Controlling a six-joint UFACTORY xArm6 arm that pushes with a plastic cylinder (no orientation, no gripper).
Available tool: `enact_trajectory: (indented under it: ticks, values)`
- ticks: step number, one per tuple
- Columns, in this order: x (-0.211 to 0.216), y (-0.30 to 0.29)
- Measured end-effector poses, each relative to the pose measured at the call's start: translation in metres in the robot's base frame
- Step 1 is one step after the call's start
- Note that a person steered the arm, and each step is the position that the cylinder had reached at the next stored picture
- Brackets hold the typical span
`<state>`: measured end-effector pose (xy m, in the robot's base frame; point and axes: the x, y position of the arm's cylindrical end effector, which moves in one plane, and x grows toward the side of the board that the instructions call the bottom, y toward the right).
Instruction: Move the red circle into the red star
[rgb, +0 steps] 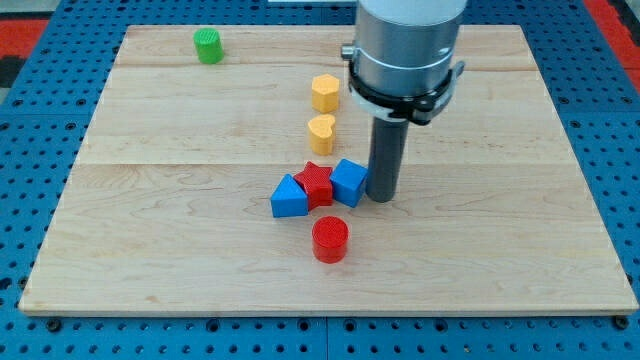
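The red circle (330, 240) lies on the wooden board, just below the middle. The red star (317, 184) sits a short way above it, wedged between a blue triangle-like block (288, 197) on its left and a blue cube (349, 182) on its right. My tip (383, 199) rests on the board right beside the blue cube's right side, touching or nearly touching it. The tip is up and to the right of the red circle, apart from it.
A yellow hexagon (325, 92) and a yellow heart (321, 131) stand above the red star. A green cylinder (208, 46) is at the view's top left. The wooden board (150, 230) ends on a blue pegboard surround.
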<state>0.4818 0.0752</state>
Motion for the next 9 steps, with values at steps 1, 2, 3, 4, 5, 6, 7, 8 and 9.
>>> enact_trajectory:
  ticks: [1,2,3,4,5,6,7,8,9]
  values:
    - [-0.031,0.013]
    - [-0.009,-0.016]
    - [0.015,-0.017]
    - [0.046,-0.03]
    - [0.059,-0.004]
    - [0.091,0.021]
    - [0.118,-0.015]
    - [0.111,-0.066]
    - [0.049,-0.07]
